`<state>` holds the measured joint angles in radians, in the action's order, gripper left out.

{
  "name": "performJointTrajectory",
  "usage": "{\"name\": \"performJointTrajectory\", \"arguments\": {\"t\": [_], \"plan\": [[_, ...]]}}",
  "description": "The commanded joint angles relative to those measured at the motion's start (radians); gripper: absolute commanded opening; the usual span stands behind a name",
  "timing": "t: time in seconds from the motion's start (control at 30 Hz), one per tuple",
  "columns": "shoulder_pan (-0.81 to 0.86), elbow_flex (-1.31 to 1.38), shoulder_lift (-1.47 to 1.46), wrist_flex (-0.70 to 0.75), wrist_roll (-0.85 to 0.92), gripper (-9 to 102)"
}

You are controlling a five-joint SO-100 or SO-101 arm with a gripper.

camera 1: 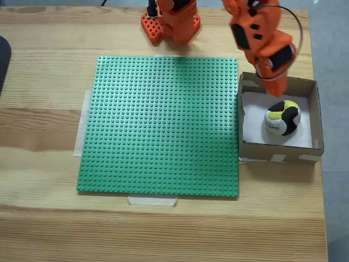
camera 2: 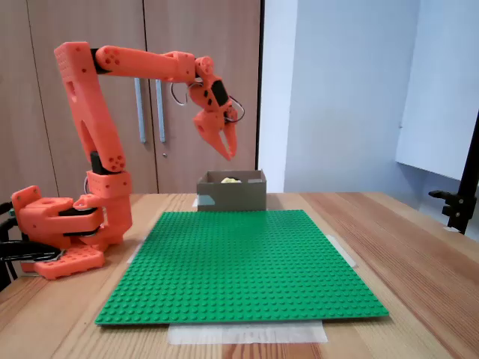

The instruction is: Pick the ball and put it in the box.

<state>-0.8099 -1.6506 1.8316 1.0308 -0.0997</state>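
The orange jointed arm (camera 2: 97,127) reaches level from its upright post, wrist bent downward, so the pincer (camera 2: 227,149) hangs above the shallow brown cardboard box (camera 1: 279,152), fingers slightly apart and empty. The yellow, black and white soft ball (camera 1: 282,118) lies inside the box, lettered patch facing up toward the counter's (camera 1: 163,229) near edge.

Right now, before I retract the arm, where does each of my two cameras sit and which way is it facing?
A fixed view: mounted above, looking straight down on the green baseplate, with the arm's base and forearm at the top edge and the pincer over the box holding the ball.
Another fixed view: low at the table's near edge, facing the cabinet doors, showing the whole arm side-on.
Shared: baseplate, box, ball, pincer.
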Motion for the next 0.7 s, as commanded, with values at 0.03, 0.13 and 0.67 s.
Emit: {"name": "performJointTrajectory", "arguments": {"t": [0.03,0.13,0.67], "plan": [[0.054,-0.058,0.170,-0.012,0.029,-1],[0.101,-0.143,0.270,-0.014,0.049,-1],[0.526,-0.531,0.721,-0.026,0.156,-1]]}}
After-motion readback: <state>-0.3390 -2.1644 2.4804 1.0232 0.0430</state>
